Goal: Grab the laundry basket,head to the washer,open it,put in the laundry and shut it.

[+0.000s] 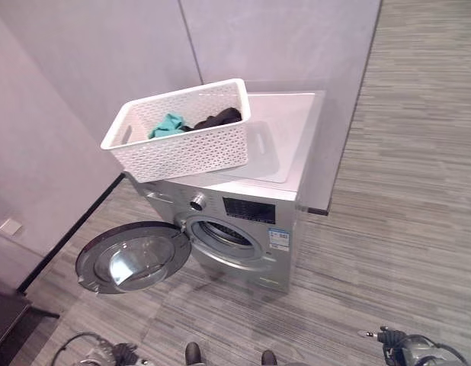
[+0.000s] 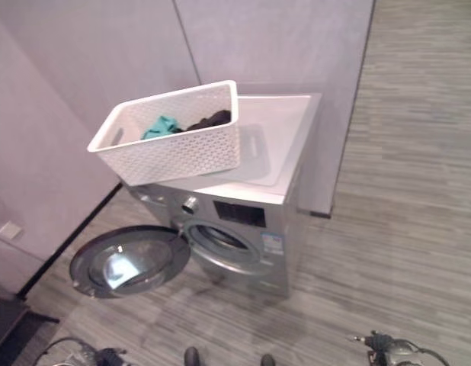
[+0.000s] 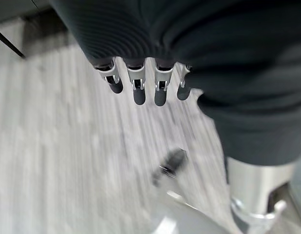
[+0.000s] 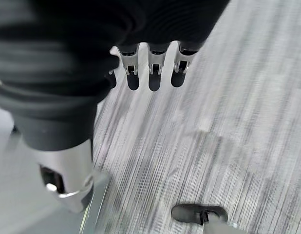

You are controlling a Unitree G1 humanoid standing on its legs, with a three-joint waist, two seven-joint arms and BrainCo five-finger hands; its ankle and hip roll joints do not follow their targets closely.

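A white perforated laundry basket (image 1: 178,141) rests on top of the silver front-loading washer (image 1: 247,210), hanging over its left front corner. Inside the basket lie a teal cloth (image 1: 168,125) and a dark cloth (image 1: 220,118). The washer's round door (image 1: 132,258) is swung wide open to the left, and the drum opening (image 1: 224,233) shows dark. My left hand (image 3: 137,90) hangs low over the floor with relaxed fingers and holds nothing. My right hand (image 4: 151,78) hangs the same way on the other side, well short of the washer.
Grey wall panels (image 1: 106,53) stand behind and to the left of the washer, with a wall socket (image 1: 8,226) low on the left. A dark piece of furniture (image 1: 3,316) sits at the lower left. Striped grey floor (image 1: 403,229) stretches to the right and in front.
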